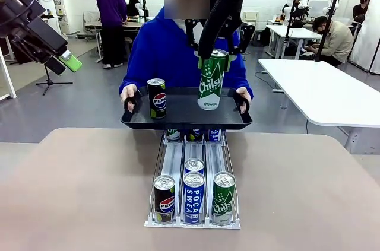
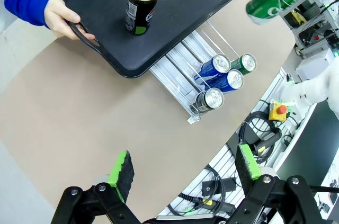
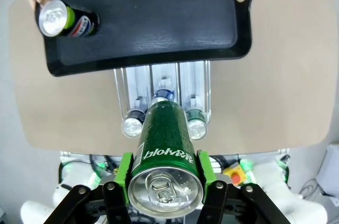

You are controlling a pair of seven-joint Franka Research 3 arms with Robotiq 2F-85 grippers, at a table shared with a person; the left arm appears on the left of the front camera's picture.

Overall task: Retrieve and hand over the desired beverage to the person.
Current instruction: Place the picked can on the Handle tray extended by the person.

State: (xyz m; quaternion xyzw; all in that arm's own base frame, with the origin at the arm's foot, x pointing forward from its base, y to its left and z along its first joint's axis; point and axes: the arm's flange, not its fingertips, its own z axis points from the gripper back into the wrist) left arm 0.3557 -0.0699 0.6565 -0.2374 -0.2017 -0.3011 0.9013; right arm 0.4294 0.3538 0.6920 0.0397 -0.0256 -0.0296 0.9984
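Pepsi can stands on tray beside held Chilsung can

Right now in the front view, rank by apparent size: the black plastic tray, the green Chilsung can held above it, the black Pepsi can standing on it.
1. Black plastic tray, clearly widest.
2. Green Chilsung can, taller than the Pepsi.
3. Black Pepsi can.
All sit at a similar distance, so the order looks reliable.

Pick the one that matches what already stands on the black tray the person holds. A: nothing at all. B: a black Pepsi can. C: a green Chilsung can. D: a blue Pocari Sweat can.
B: a black Pepsi can stands upright on the tray, while the green Chilsung can hangs above it, clamped in the right gripper.
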